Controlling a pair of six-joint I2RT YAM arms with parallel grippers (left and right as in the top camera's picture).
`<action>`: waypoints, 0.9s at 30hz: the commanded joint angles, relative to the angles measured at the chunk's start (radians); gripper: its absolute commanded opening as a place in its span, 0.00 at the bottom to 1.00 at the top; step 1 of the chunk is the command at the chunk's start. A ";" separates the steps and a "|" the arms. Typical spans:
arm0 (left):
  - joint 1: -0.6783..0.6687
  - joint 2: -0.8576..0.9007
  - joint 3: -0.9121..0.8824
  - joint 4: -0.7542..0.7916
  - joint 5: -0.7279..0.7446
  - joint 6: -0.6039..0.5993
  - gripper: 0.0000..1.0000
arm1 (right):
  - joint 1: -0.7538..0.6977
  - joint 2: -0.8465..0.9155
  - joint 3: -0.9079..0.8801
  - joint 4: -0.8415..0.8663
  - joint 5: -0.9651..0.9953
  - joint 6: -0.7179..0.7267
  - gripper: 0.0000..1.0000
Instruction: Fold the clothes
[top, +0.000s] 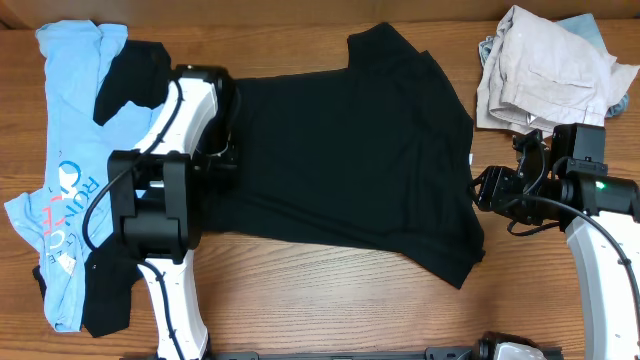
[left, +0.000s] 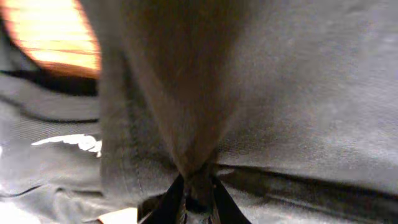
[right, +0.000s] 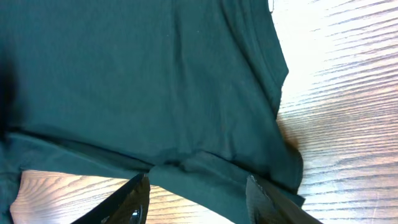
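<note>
The large black T-shirt (top: 350, 150) lies spread across the middle of the wooden table, with a small white tag (top: 471, 158) at its right edge. My left gripper (top: 225, 160) is at the shirt's left edge. In the left wrist view it (left: 199, 193) is shut on a pinched fold of the black fabric (left: 280, 93). My right gripper (top: 482, 190) is at the shirt's right edge. In the right wrist view its jaws (right: 198, 180) are part open and straddle the shirt's hem (right: 137, 81), without closing on it.
A light-blue printed tee (top: 70, 130) lies at the far left with another black garment (top: 135, 75) under it; white lettering (left: 68, 143) shows on this one. A beige and blue pile of clothes (top: 545, 65) sits at the back right. Bare wood (top: 330, 300) lies in front.
</note>
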 joint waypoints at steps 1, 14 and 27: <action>-0.011 0.011 0.068 -0.029 -0.027 0.005 0.11 | -0.002 -0.001 -0.008 0.008 0.003 0.001 0.54; -0.011 0.011 0.072 -0.067 0.006 0.005 0.34 | -0.002 -0.001 -0.008 0.012 0.003 0.001 0.54; -0.013 0.012 0.010 0.055 0.029 0.017 0.34 | -0.002 -0.001 -0.008 0.016 0.010 0.000 0.54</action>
